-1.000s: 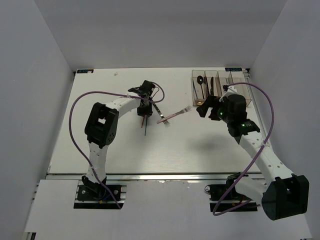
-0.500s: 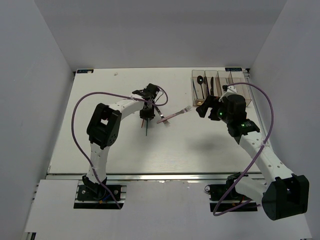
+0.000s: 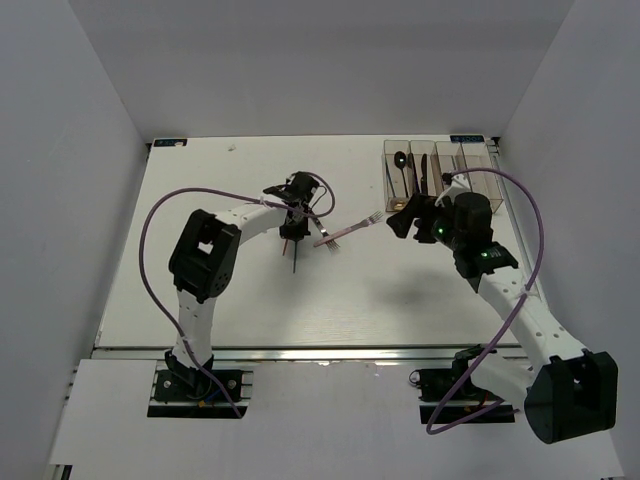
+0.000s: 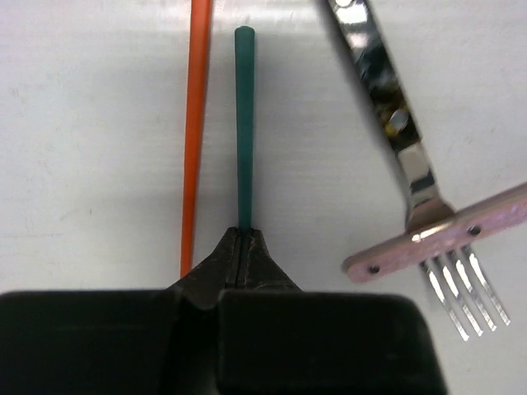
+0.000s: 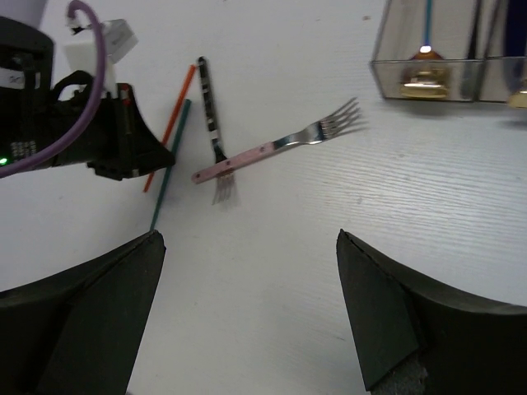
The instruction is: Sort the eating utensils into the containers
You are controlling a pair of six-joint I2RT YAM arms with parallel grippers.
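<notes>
Left wrist view: left gripper [image 4: 244,243] pinched together on middle of green chopstick [image 4: 244,123], flat on table [image 4: 82,164] and pointing to 12 o'clock. Alongside at 9 o'clock, orange chopstick [image 4: 194,123]. At 3 o'clock, silver fork [image 4: 387,107] crossing pink-handled fork [image 4: 445,239]. Top external view: containers [image 3: 440,143] at 1 o'clock of table, some utensils already inside. Right gripper [image 5: 251,304] spread wide, holding nothing, at 7 o'clock of containers
</notes>
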